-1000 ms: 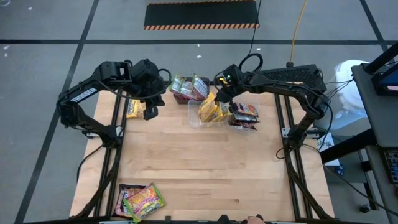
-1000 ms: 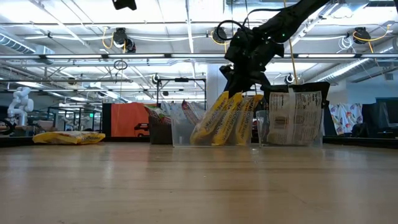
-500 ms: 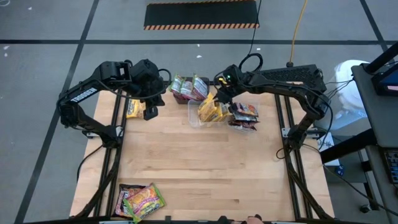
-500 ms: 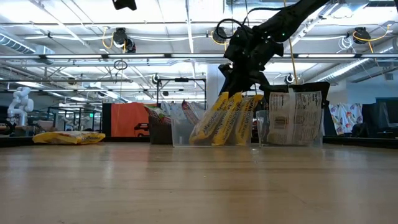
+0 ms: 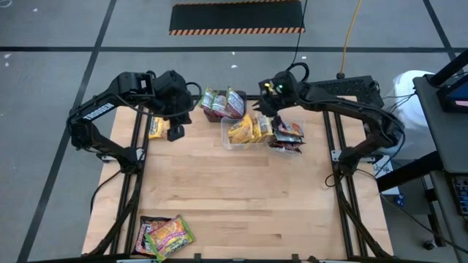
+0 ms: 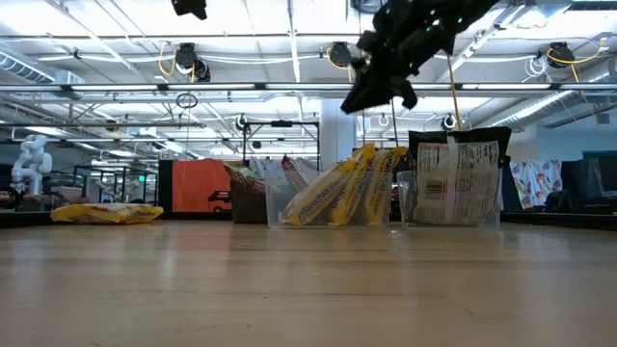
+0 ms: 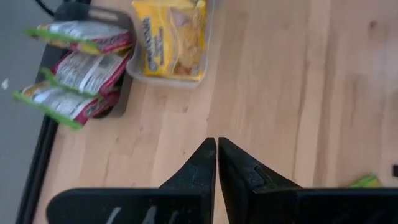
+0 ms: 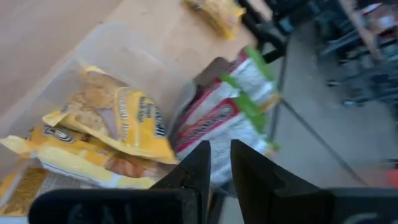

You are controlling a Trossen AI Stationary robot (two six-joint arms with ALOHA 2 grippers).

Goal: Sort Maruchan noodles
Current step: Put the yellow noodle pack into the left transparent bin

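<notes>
The right gripper (image 5: pixel 265 104) hangs above the back of the table, its fingers parted by a narrow gap and holding nothing. Directly beneath and slightly toward the table's middle, yellow packets (image 5: pixel 247 130) lean in a clear tub (image 5: pixel 232 144), long edges tilted toward the right arm's side in the low view. Dark packets (image 5: pixel 287 136) stand in the neighbouring tub on the right; green-edged packets (image 5: pixel 223 102) sit in a dark box behind.

The left gripper (image 5: pixel 175 131) hovers over the back left of the table, fingers pressed together and empty. A lone yellow packet (image 5: pixel 156 128) lies flat just beside it (the nearest unsorted item, in my judgement, and the left arm's to take). A further loose pile (image 5: pixel 165 234) rests at the front left corner, well apart from both arms.

The wooden table (image 5: pixel 248 197) is otherwise bare between. Beyond it lies an open workshop floor.
</notes>
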